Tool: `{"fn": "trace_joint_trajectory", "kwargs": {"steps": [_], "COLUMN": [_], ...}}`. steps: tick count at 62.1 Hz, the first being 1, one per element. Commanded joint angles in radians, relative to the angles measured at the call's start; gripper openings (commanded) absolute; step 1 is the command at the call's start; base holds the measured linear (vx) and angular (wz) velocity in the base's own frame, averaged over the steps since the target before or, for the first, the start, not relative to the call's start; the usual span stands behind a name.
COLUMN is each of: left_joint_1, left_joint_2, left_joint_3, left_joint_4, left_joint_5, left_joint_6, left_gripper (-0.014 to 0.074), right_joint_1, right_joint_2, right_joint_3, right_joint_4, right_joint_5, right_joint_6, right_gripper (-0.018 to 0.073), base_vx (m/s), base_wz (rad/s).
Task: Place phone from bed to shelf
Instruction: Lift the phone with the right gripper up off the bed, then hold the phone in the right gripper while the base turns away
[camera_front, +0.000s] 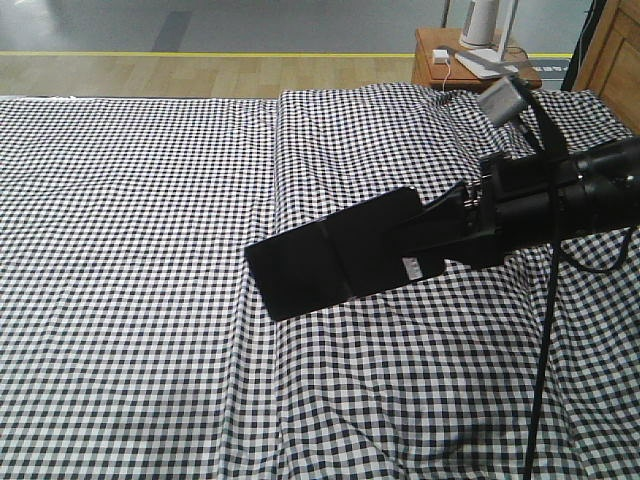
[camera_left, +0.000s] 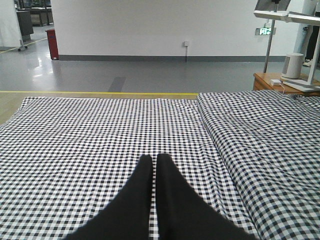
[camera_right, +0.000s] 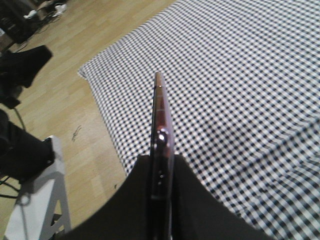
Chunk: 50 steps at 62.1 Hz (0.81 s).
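My right gripper (camera_front: 348, 255) comes in from the right and is shut on the phone (camera_front: 292, 275), a thin black slab held tilted above the bed (camera_front: 130, 250) with its check sheet. In the right wrist view the phone (camera_right: 161, 115) shows edge-on, its rose-tinted rim clamped between the two black fingers (camera_right: 137, 200). My left gripper (camera_left: 152, 159) hovers low over the bed (camera_left: 75, 130), fingers nearly touching with nothing between them. The shelf does not show clearly in any view.
A reddish-brown nightstand (camera_front: 455, 70) with white items stands behind the bed's far right corner, also seen as the nightstand (camera_left: 280, 82). A slice of light wooden furniture (camera_front: 612, 55) shows at top right. A raised fold (camera_front: 277, 170) runs down the sheet. Beside the bed are wood floor (camera_right: 75, 100) and a white stand (camera_right: 35, 205).
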Motion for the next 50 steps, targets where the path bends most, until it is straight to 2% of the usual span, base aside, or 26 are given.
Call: {"fn": "trace_joint_trajectory", "kwargs": {"steps": [1, 8, 50], "left_joint_1": [-0.004, -0.004, -0.004], "left_joint_2": [-0.013, -0.013, -0.013], "left_joint_3": [-0.021, -0.021, -0.021], "left_joint_4": [-0.009, -0.009, -0.009], "left_joint_5": [-0.072, -0.072, -0.072], "left_joint_6": [-0.006, -0.006, -0.006], "left_gripper": [0.0001, 0.0001, 0.0001], "right_joint_1": [0.035, 0.063, 0.062], "right_joint_2": [-0.046, -0.049, -0.049], "right_joint_3": [-0.026, -0.026, -0.026], "right_joint_4": [0.099, 0.102, 0.099], "right_joint_5": [0.081, 0.081, 0.081], "right_joint_6": [-0.001, 0.000, 0.000], "right_gripper": [-0.0003, -0.0003, -0.0002], "base_vx": [0.00, 0.00, 0.00], "base_wz": [0.00, 0.00, 0.00]}}
